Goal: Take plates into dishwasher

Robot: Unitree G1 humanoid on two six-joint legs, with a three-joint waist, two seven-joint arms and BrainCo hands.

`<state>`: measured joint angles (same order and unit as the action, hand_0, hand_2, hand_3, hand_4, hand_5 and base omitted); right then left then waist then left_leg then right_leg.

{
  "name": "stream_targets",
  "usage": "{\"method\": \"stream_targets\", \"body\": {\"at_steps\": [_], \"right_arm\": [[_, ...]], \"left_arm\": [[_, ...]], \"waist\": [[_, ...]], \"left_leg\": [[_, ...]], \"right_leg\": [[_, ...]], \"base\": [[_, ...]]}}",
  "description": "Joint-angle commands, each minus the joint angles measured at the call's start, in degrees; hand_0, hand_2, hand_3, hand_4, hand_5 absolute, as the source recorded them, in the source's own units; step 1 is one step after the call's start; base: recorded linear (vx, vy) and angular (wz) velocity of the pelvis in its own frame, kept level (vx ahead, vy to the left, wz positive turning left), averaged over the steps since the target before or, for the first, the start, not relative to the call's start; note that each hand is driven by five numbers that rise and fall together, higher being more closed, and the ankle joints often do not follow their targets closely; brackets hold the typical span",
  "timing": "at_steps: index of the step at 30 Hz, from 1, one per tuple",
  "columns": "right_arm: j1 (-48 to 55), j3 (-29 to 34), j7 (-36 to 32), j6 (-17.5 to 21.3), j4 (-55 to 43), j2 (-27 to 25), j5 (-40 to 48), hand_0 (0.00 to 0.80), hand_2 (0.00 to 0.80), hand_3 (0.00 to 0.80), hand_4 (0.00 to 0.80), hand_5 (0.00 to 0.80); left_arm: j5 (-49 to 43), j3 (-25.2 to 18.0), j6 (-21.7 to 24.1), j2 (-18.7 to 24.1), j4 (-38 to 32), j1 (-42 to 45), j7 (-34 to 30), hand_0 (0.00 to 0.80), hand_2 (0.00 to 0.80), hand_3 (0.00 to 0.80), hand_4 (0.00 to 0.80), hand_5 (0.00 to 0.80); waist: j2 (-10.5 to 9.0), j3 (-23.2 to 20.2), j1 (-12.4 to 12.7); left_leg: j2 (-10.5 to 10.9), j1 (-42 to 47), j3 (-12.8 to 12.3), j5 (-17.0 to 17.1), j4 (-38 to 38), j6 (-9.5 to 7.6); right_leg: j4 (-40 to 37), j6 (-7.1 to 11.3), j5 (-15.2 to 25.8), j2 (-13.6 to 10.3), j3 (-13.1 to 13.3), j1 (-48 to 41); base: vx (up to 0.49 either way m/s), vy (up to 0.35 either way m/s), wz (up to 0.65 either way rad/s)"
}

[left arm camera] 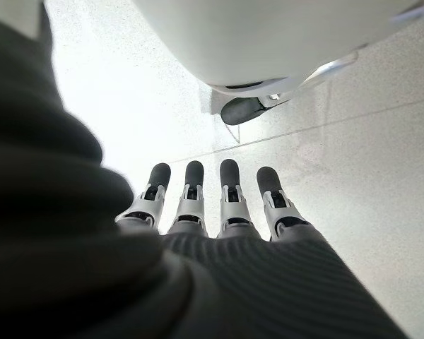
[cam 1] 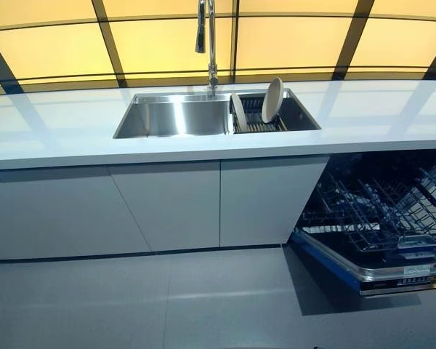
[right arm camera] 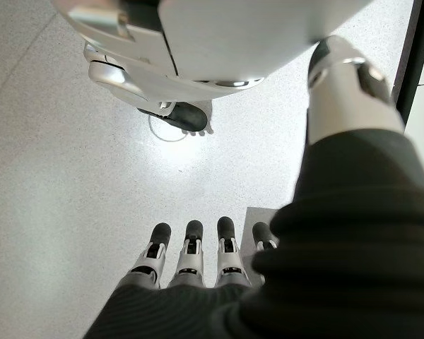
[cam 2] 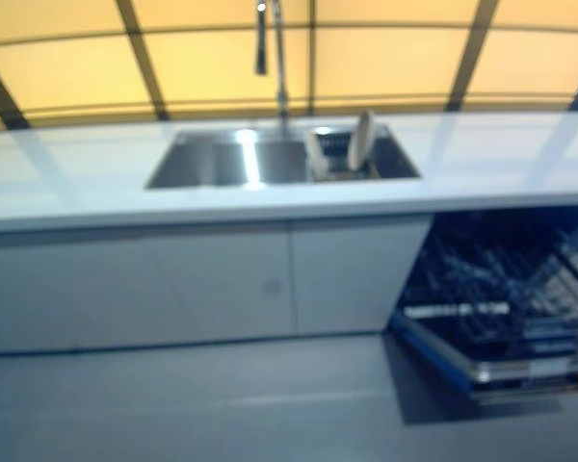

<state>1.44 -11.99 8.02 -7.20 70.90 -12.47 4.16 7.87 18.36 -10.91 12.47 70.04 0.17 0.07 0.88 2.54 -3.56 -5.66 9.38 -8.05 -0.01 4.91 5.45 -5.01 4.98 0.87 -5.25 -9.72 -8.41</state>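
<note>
We see two plates (cam 1: 272, 99) standing on edge in the sink's (cam 1: 178, 116) right basin near the worktop's (cam 1: 58, 127) far edge, well apart from our left hand (left arm camera: 198, 212) and right hand (right arm camera: 191, 261), both hanging straight-fingered and empty, with the open dishwasher (cam 1: 378, 218) rightward favouring the right.

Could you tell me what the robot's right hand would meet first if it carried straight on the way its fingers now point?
Most likely the floor. In its wrist view the right hand hangs with straight fingers aimed at the pale speckled floor, and nothing shows between them, though the depth is hard to judge.
</note>
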Motion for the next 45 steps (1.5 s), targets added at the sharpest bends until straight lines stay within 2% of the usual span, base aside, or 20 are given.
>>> {"method": "stream_targets", "body": {"at_steps": [1, 8, 10, 11, 12, 14, 16, 18, 20, 21, 23, 25, 28, 30, 32, 33, 38, 41, 42, 45], "right_arm": [[-4.07, -1.83, 0.02, -1.05, 2.11, 0.3, 1.76, 0.0, 0.0, 0.0, 0.0, 0.0], [-5.56, -3.2, -0.57, -1.52, 1.02, -0.86, 2.49, 0.0, 0.0, 0.0, 0.0, 0.0], [-6.26, -3.12, -0.91, -1.67, 1.31, -1.21, 2.52, 0.0, 0.0, 0.0, 0.0, 0.0], [-6.09, -3.13, -0.71, -1.79, 1.34, -1.45, 2.23, 0.0, 0.0, 0.0, 0.0, 0.0], [-5.93, -3.16, -0.78, -2.26, 1.23, -1.55, 1.54, 0.0, 0.0, 0.0, 0.0, 0.0], [-5.37, -3.48, -1.56, -3.61, 1.36, -2.37, -1.64, 0.0, 0.0, 0.0, 0.0, 0.0], [-5.49, -3.12, -2.86, -3.59, 2.6, -3.02, -3.56, 0.0, 0.0, 0.0, 0.0, 0.0], [-5.82, -3.33, -4.04, -4.2, 3.42, -2.89, -5.25, 0.0, 0.0, 0.0, 0.0, 0.0], [-6.18, -3.64, -4.1, -4.18, 3.89, -2.7, -5.77, 0.0, 0.0, 0.0, 0.0, 0.0], [-6.41, -3.64, -4.1, -4.07, 4.2, -2.65, -6.09, 0.0, 0.0, 0.0, 0.0, 0.0], [-6.51, -3.31, -3.96, -3.83, 4.52, -2.58, -5.67, 0.0, 0.0, 0.0, 0.0, 0.0], [-6.28, -2.44, -4.08, -3.55, 4.42, -2.27, -5.8, 0.0, 0.0, 0.0, 0.0, 0.0], [-5.9, -1.52, -1.77, -4.49, 4.05, -1.58, -3.89, 0.0, 0.0, 0.0, 0.0, 0.0], [-5.85, -1.44, -1.87, -4.6, 3.97, -1.57, -3.88, 0.0, 0.0, 0.0, 0.0, 0.0], [-5.73, -0.68, -4.15, -2.97, 3.91, -1.39, -6.11, 0.0, 0.0, 0.0, 0.0, 0.0], [-5.84, -0.72, -4.38, -2.93, 3.99, -1.42, -6.73, 0.0, 0.0, 0.0, 0.0, 0.0], [-6.02, -1.37, -2.96, -2.56, 4.45, -0.62, -8.02, 0.0, 0.0, 0.0, 0.0, 0.0], [-6.08, -2.17, -1.49, -0.84, 2.86, -1.15, -7.89, 0.0, 0.0, 0.0, 0.0, 0.0], [-6.33, -2.68, -1.21, 0.41, 1.98, -1.56, -9.17, 0.0, 0.0, 0.0, 0.0, 0.0], [-7.08, -4.25, -0.73, 1.54, -0.49, -2.72, -6.49, 0.0, 0.0, 0.0, 0.0, 0.0]], "left_arm": [[-1.53, -2.44, -0.92, -0.98, 4.27, -3.54, 0.91, 0.0, 0.0, 0.0, 0.0, 0.0], [-0.23, -3.91, -2.83, 0.03, 4.73, -3.46, 2.13, 0.0, 0.0, 0.0, 0.0, 0.0], [-0.79, -4.85, -3.04, 0.02, 5.21, -3.25, 2.46, 0.0, 0.0, 0.0, 0.0, 0.0], [-0.61, -5.42, -2.12, 0.13, 5.62, -3.2, 2.48, 0.0, 0.0, 0.0, 0.0, 0.0], [-0.21, -5.63, -1.74, 0.22, 5.69, -3.22, 2.37, 0.0, 0.0, 0.0, 0.0, 0.0], [2.07, -6.02, -1.08, -0.04, 5.19, -3.28, 2.26, 0.0, 0.0, 0.0, 0.0, 0.0], [3.51, -6.38, -0.67, -0.37, 4.6, -2.88, 2.25, 0.0, 0.0, 0.0, 0.0, 0.0], [5.39, -6.63, 0.11, -0.76, 4.91, -1.79, 2.37, 0.0, 0.0, 0.0, 0.0, 0.0], [6.2, -6.84, 0.49, -1.13, 5.28, -0.73, 2.74, 0.0, 0.0, 0.0, 0.0, 0.0], [6.18, -7.25, 0.76, -1.46, 5.62, 0.08, 2.93, 0.0, 0.0, 0.0, 0.0, 0.0], [5.43, -7.47, 1.05, -1.85, 6.33, 0.59, 2.97, 0.0, 0.0, 0.0, 0.0, 0.0], [4.13, -7.86, 1.08, -1.46, 6.65, 0.88, 1.95, 0.0, 0.0, 0.0, 0.0, 0.0], [2.41, -8.24, 0.47, -1.06, 6.69, 0.49, 2.58, 0.0, 0.0, 0.0, 0.0, 0.0], [2.38, -8.21, 0.54, -1.01, 6.69, 0.44, 2.64, 0.0, 0.0, 0.0, 0.0, 0.0], [3.81, -7.5, 1.35, 0.12, 5.71, -1.76, 2.43, 0.0, 0.0, 0.0, 0.0, 0.0], [4.23, -7.31, 0.97, 0.23, 5.53, -2.05, 2.63, 0.0, 0.0, 0.0, 0.0, 0.0], [1.43, -6.24, 2.34, 1.63, 5.81, -3.98, 2.07, 0.0, 0.0, 0.0, 0.0, 0.0], [-1.63, -5.43, 2.74, 2.11, 5.48, -4.49, 0.73, 0.0, 0.0, 0.0, 0.0, 0.0], [-1.79, -5.26, 2.97, 2.02, 5.27, -4.68, 0.36, 0.0, 0.0, 0.0, 0.0, 0.0], [-1.34, -3.14, 3.45, 2.02, 4.28, -5.39, -0.11, 0.0, 0.0, 0.0, 0.0, 0.0]], "waist": [[-0.74, 2.36, -0.01], [-1.4, 4.57, 0.04], [-2.54, 5.34, -0.07], [-3.41, 5.95, 0.0], [-3.58, 6.15, 0.08], [-3.14, 8.28, 2.07], [-1.37, 9.85, 3.53], [0.92, 10.08, 6.6], [1.13, 9.82, 8.58], [0.84, 9.56, 9.5], [1.03, 8.96, 9.75], [0.81, 7.46, 10.02], [-0.21, 5.71, 10.5], [-0.33, 5.61, 10.47], [-1.57, 3.78, 10.13], [-1.65, 3.43, 10.11], [-3.38, -0.61, 10.09], [-3.28, -1.03, 8.52], [-2.88, -0.43, 7.3], [-1.49, 1.42, 4.6]], "left_leg": [[5.32, 0.34, -0.59, -1.8, 0.09, -5.91], [3.46, -0.97, 1.47, -2.06, -4.71, -5.38], [2.91, -2.69, 0.53, -4.57, -11.83, -5.71], [2.84, -5.86, 0.2, -3.99, -20.86, -6.16], [3.19, -7.63, 0.76, -3.6, -23.84, -6.3], [6.57, -17.09, 2.93, 1.21, -30.31, -5.5], [5.47, -20.14, 1.16, 5.42, -25.0, -4.32], [6.25, -23.2, 5.26, 13.14, -14.46, -1.97], [6.54, -23.76, 8.57, 15.49, -7.67, -1.29], [6.23, -23.48, 8.28, 15.54, -3.9, -1.4], [4.96, -23.16, 5.38, 15.13, -3.03, -1.59], [3.33, -22.57, 2.46, 13.13, -4.74, -1.96], [3.91, -22.74, 0.93, 9.8, -7.88, -3.18], [4.05, -22.93, 0.93, 9.51, -8.41, -3.24], [6.97, -20.81, 2.18, 5.92, -10.05, -6.28], [7.59, -20.28, 2.68, 5.82, -9.82, -6.69], [13.38, -18.88, 7.35, 3.28, -10.8, -10.49], [14.16, -16.41, 9.7, 1.81, -11.23, -10.99], [14.06, -13.89, 10.52, 1.16, -10.75, -10.66], [12.7, -7.3, 13.47, -0.63, -7.71, -10.16]], "right_leg": [[3.66, -1.16, -1.28, 3.46, 1.72, 1.1], [6.46, -3.38, -2.78, 4.95, 3.23, 2.52], [8.45, -4.56, -3.41, 4.29, 2.7, 3.4], [9.71, -5.84, -4.04, 3.76, 2.64, 3.83], [10.17, -6.26, -4.22, 3.78, 2.82, 4.04], [11.12, -6.8, -4.62, 4.88, 5.91, 2.45], [11.26, -6.52, -5.81, 6.72, 8.04, 0.01], [9.92, -5.97, -7.11, 9.12, 11.22, -4.36], [8.74, -5.67, -7.91, 9.25, 13.69, -7.38], [8.19, -5.51, -9.02, 8.7, 14.89, -9.5], [8.51, -5.37, -11.21, 8.29, 14.74, -11.31], [9.79, -3.89, -13.18, 5.95, 12.43, -13.21], [10.61, -2.3, -13.05, 3.12, 10.3, -15.33], [10.63, -2.22, -12.99, 2.98, 10.17, -15.35], [14.54, -0.05, -7.2, 0.02, 7.91, -12.72], [15.0, 0.23, -6.24, -0.37, 7.62, -12.3], [22.98, 1.06, 1.93, 0.88, 12.64, -9.12], [28.17, 0.98, 6.36, 1.6, 13.14, -1.4], [27.39, 0.76, 6.51, 0.19, 11.45, 3.05], [19.13, -0.1, 5.29, 1.24, 9.04, 14.97]], "base": [[0.0, -0.091, -0.01], [-0.011, -0.129, -0.08], [0.039, -0.173, -0.22], [0.074, -0.155, -0.3], [0.098, -0.136, -0.42], [0.177, -0.055, -0.55], [0.353, 0.026, -0.58], [0.502, 0.057, -0.49], [0.403, 0.057, -0.8], [0.441, 0.113, -1.03], [0.39, 0.135, -0.71], [0.452, 0.2, -0.15], [0.393, 0.201, 0.18], [0.201, 0.116, 0.06], [0.478, 0.322, 0.15], [0.468, 0.322, 0.33], [0.46, 0.24, 0.52], [0.381, 0.134, 0.75], [0.344, 0.068, 0.82], [0.383, -0.073, 0.52]]}}
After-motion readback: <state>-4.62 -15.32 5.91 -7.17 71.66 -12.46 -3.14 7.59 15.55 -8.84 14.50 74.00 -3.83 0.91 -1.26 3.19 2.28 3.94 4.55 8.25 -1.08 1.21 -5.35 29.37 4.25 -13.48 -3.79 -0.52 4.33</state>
